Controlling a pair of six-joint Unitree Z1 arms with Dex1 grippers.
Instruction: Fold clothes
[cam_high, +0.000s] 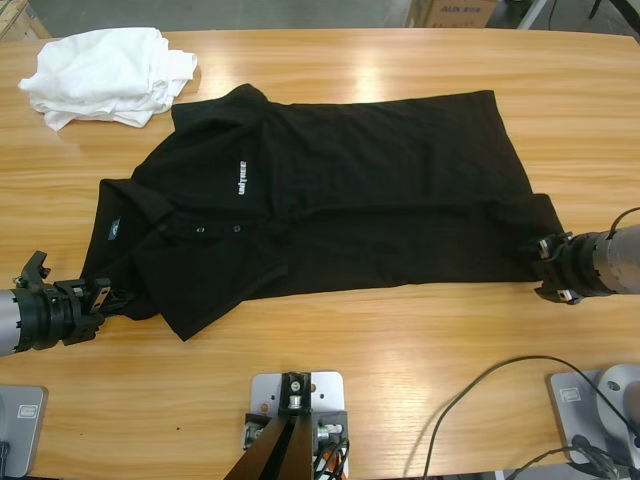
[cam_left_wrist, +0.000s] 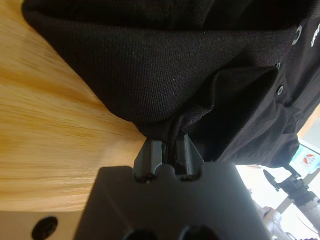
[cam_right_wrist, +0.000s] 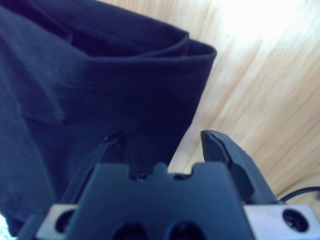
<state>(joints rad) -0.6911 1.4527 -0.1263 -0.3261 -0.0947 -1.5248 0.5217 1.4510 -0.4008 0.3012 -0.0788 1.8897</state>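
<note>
Folding's barely begun: black polo shirt (cam_high: 330, 200) mostly flat, left gripper (cam_left_wrist: 167, 150) clenched on its collar end at 8 o'clock, right gripper (cam_right_wrist: 167, 145) released at hem; white garments (cam_high: 105, 75) untouched at 10 o'clock.

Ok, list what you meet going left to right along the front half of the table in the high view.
Left arm's black two-jawed hand, shut on the shirt's collar end → large black short-sleeved polo shirt spread flat on the wooden table → right arm's black hand, open at the shirt's hem corner.
</note>
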